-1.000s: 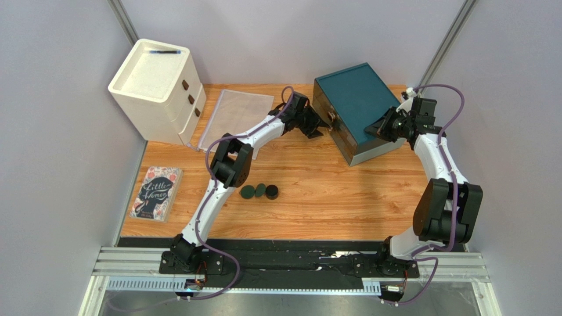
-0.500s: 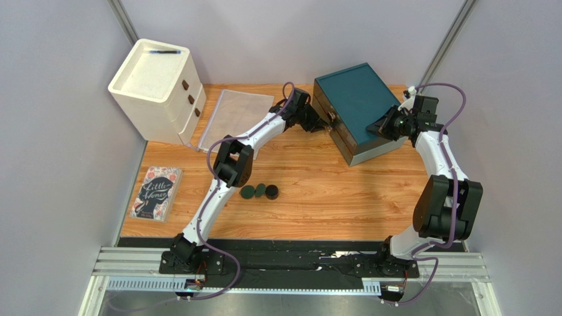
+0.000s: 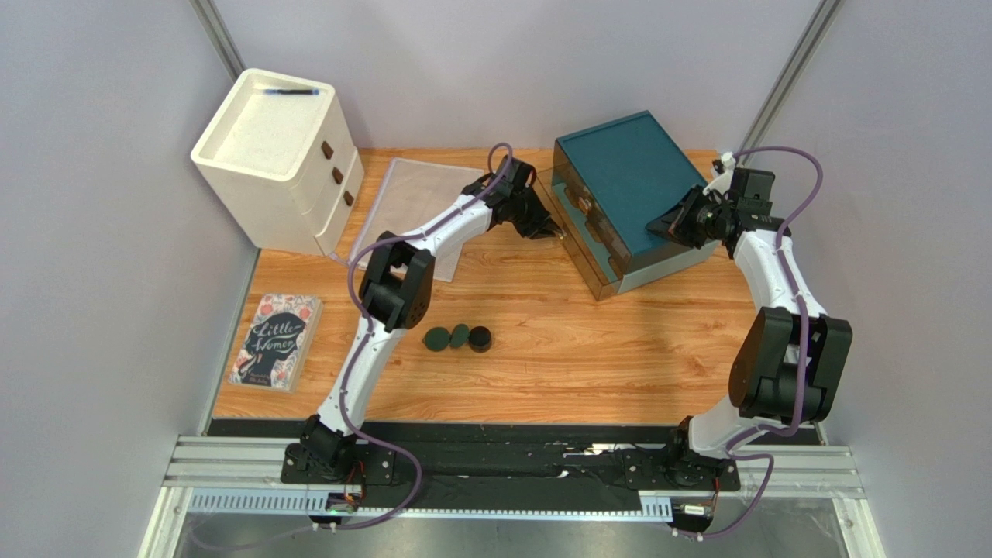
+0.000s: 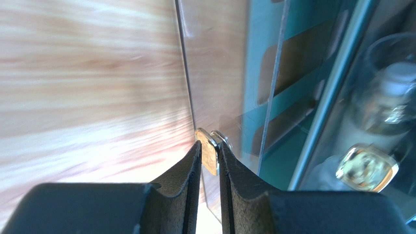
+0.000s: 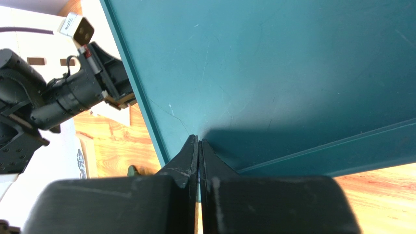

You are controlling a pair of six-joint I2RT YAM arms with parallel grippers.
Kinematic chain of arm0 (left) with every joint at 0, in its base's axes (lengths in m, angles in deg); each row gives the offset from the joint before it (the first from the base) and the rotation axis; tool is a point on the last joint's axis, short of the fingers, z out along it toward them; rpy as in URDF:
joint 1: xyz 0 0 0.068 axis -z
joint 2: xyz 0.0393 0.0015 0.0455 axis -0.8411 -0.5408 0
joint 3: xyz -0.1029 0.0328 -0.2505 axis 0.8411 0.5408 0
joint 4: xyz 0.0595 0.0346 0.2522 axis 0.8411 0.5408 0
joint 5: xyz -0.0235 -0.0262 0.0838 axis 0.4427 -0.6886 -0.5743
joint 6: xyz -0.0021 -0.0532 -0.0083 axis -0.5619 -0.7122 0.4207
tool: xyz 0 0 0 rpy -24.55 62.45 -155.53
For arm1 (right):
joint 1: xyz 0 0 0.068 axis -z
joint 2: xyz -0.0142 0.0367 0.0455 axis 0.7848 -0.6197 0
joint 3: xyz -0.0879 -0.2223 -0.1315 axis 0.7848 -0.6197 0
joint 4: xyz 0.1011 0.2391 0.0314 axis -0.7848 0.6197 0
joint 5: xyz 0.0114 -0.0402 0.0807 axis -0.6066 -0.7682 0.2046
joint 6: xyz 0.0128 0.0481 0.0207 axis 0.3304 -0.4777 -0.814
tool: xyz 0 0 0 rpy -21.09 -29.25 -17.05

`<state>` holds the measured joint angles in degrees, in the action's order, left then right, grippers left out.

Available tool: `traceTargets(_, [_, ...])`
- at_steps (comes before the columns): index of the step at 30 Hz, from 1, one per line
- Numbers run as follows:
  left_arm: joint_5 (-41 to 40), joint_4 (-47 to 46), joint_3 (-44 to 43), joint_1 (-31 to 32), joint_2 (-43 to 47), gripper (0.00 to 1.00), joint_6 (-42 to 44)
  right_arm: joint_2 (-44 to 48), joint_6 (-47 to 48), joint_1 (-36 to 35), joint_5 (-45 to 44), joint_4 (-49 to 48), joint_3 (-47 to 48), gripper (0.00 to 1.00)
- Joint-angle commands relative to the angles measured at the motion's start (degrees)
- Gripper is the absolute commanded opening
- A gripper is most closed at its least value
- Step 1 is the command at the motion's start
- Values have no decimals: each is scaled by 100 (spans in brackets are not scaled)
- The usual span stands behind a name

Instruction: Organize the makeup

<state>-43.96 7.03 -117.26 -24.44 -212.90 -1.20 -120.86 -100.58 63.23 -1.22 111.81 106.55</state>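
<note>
Three dark round compacts [image 3: 459, 337] lie in a row mid-table. A teal box [image 3: 629, 174] stands at the back right with a clear-fronted drawer [image 3: 586, 242] pulled partly out. My left gripper [image 3: 548, 222] is shut on the drawer's gold pull tab [image 4: 210, 153]. In the left wrist view my gripper [image 4: 210, 145] pinches the tab, and a clear bottle [image 4: 388, 95] shows inside the closed drawer above, which has its own gold tab. My right gripper [image 3: 664, 227] is shut and empty, its tips [image 5: 199, 140] resting on the teal lid [image 5: 293, 73].
A white drawer unit [image 3: 280, 157] with a pen [image 3: 289, 91] on top stands at the back left. A clear zip pouch [image 3: 413, 204] lies beside it. An illustrated book [image 3: 276, 340] lies at the left edge.
My left gripper has moved left, away from the teal box, holding the pull tab, and the drawer has slid out. The right arm has stayed on the lid.
</note>
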Motion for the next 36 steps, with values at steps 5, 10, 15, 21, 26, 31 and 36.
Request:
traceTargets(5, [-649,1132,1605,-249,901,23,844,-552,369,86,-1107,1228,-537,0])
traceTargets(10, [-677,511,2511,-302,1464,25,1001,-544,360,86,-1001,1141,-634,0])
traceTargets(15, [-483,148,2407,-267,1657,38,1379,-491,360,86,-984,1132,-661,0])
traceTargets(21, [-790,-28,2389,-276,2429,52,2117,-438,369,86,-966,1149,-661,0])
traceTargets(26, [-1080,437,2503,-267,3150,56,2882,-403,378,86,-949,1140,-678,0])
traceTargets(31, [-1256,867,3353,-197,3976,57,3461,-368,352,78,-940,1123,-704,0])
traceTargets(36, [-1503,1228,4128,101,4584,58,3937,-359,325,78,-878,1079,-748,0])
